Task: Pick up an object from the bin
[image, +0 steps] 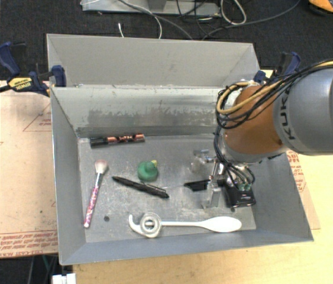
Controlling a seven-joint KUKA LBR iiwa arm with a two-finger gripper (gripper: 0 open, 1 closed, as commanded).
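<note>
The arm is a fat grey cylinder with dark lettering, joined to an orange cover, over which yellow and black cables loop, and below which sits a silver-and-black gripper.

Bin count: 1 pink brush, 1 black pen, 1 green lump, 1 white spoon, 1 white ring-shaped piece, 1 dark red-black stick, 1 small black piece. Seven total.

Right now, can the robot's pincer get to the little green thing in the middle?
Probably yes. The green thing sits alone on the bin floor, left of the pincer, with nothing on top. The black pen lies close beside it, not over it.
</note>
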